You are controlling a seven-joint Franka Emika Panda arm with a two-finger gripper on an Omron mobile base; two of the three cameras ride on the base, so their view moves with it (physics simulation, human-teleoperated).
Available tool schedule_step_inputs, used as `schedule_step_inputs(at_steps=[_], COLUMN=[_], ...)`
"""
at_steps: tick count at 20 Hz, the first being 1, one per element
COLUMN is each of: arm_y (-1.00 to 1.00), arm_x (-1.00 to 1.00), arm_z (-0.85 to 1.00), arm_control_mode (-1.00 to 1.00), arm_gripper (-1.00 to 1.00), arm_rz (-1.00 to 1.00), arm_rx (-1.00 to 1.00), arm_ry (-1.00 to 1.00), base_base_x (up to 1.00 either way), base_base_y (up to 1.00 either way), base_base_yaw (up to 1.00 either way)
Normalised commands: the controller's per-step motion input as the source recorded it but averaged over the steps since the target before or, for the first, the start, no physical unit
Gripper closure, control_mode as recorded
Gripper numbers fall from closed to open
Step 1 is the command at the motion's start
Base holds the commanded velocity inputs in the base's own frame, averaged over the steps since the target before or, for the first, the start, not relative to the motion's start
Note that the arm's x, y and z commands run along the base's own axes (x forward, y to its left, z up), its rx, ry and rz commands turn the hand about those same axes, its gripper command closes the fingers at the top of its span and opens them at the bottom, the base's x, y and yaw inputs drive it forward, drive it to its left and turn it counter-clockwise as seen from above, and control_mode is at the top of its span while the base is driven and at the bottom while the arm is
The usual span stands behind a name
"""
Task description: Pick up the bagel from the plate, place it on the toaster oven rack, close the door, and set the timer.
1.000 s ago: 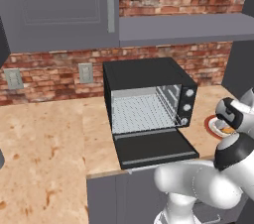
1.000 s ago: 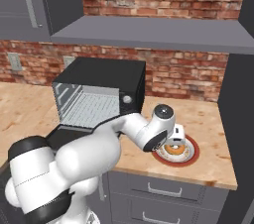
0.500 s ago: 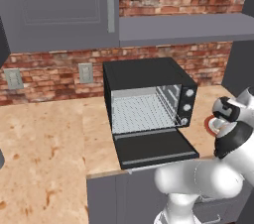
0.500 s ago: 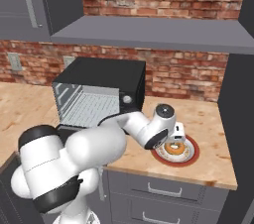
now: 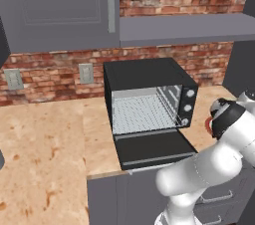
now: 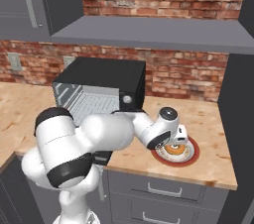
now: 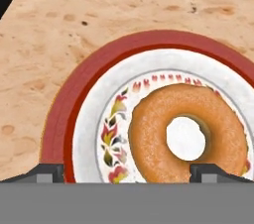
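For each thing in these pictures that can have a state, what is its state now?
toaster oven: open, nothing inside.
door: folded down flat.
rack: bare.
bagel: lying flat on the plate, not gripped.
plate: on the counter, holding the bagel.
gripper: open, above the bagel, one fingertip over its ring, the other over the plate's rim.

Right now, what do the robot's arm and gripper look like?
The arm is made of glossy white, rounded segments with dark bands at the joints, one wide black band near its shoulder. The gripper ends in two small dark grey, blocky finger tips. No cables or markings are visible.
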Motion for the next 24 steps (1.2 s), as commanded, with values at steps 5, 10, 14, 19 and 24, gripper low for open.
schedule_step_inputs(at_steps=[5, 10, 14, 19, 24], arm_y=[-0.04, -0.06, -0.06, -0.03, 0.0], arm_x=[0.19, 0.12, 0.02, 0.0, 0.0], arm_z=[-0.08, -0.1, -0.26, -0.26, -0.22], arm_control_mode=[-1.0, -1.0, -1.0, -1.0, -1.0], arm_gripper=[-1.0, -1.0, -1.0, -1.0, -1.0], arm_rz=[0.05, 0.04, 0.01, 0.01, 0.02], arm_rx=[0.0, 0.0, 0.0, 0.0, -0.01], arm_ry=[0.02, 0.04, 0.08, 0.06, 0.04], base_base_x=[0.0, 0.0, 0.0, 0.0, 0.0], base_base_y=[0.0, 0.0, 0.0, 0.0, 0.0], base_base_yaw=[0.0, 0.0, 0.0, 0.0, 0.0])
